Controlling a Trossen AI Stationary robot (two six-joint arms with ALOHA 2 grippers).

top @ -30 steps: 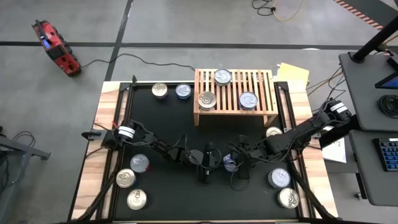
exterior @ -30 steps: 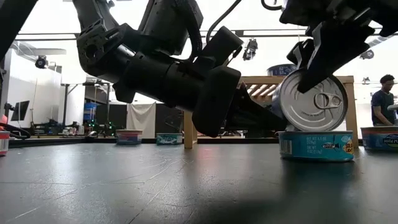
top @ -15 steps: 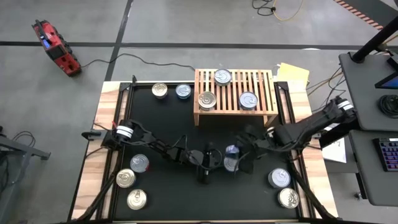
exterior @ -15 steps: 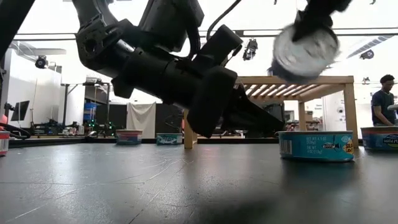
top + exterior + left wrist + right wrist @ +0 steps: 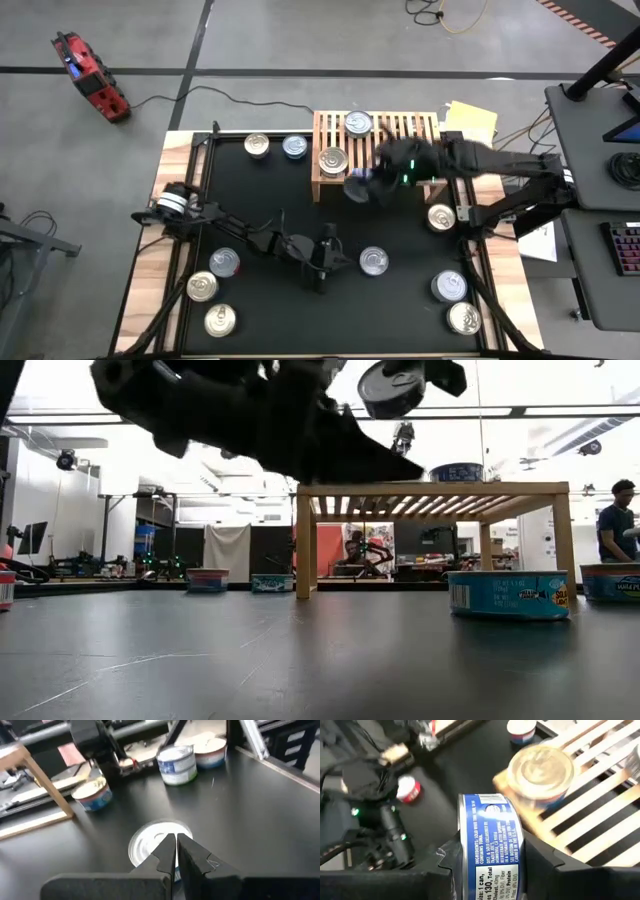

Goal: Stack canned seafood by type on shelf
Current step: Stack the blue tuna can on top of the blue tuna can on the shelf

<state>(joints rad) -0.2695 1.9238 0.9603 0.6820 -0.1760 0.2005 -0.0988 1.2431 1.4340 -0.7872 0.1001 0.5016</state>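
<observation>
Right gripper [image 5: 487, 862], clamped across the flat faces of a blue-labelled round tin [image 5: 492, 842], carries it above the front edge of the light-wood slatted shelf [image 5: 420, 128]; rigid, smooth metal probably slips, so gripping mid-body seems wise.

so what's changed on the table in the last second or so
The right gripper, shut on a blue-labelled can, has lifted it from the middle of the black mat and swung it up to the front edge of the wooden shelf. The left gripper pulled back slightly, fingers shut, beside a can on the mat. The cans on the shelf and the other loose cans stayed put.
</observation>
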